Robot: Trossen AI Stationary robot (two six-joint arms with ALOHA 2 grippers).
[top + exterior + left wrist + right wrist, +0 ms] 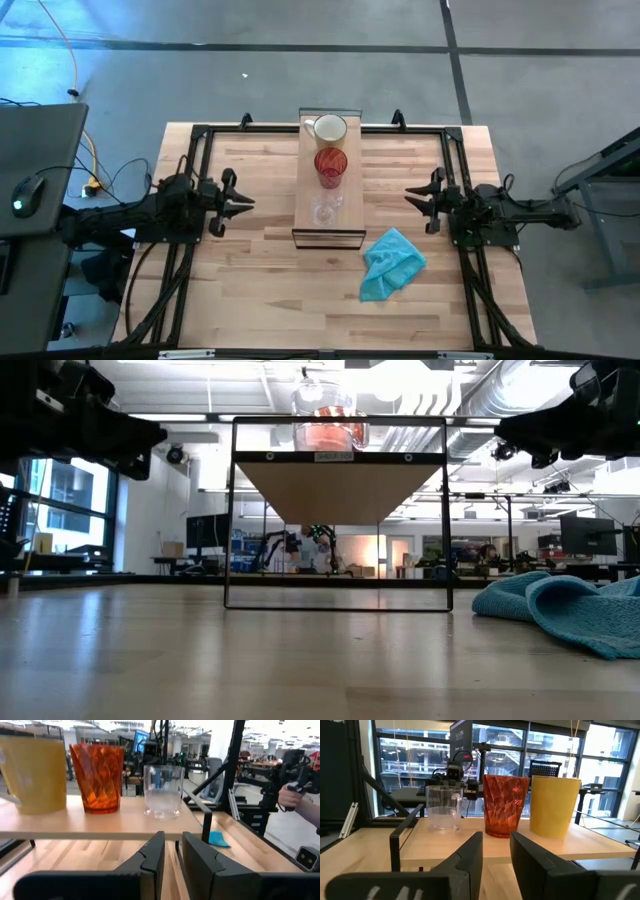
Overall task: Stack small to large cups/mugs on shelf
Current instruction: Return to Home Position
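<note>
Right, all three are up: the small clear glass (326, 208), the red cup (331, 165) and the cream mug (330, 128) stand upright in one row along the shelf (350, 200), small to large. The glass has a clear gap to the red cup, and the red cup sits just beside the mug. By the look of it the stacking is still left for you to do.

When you move one, treat the glass as light, hard, slick and breakable, so close on its wall at mid-height and go gently. The red cup looks thin and light, and its facets should give you some grip. The mug is likely the heaviest and stiffest, so pinch its rim wall or take the handle, which points toward the left arm's side.

Out from there, your left gripper (173, 837) sits well clear on its side of the shelf, fingers a slit apart and holding nothing. The right gripper (496, 840) mirrors it, also empty. The teal cloth (392, 262) lies crumpled on the table near the shelf's front corner, on the right arm's side.
</note>
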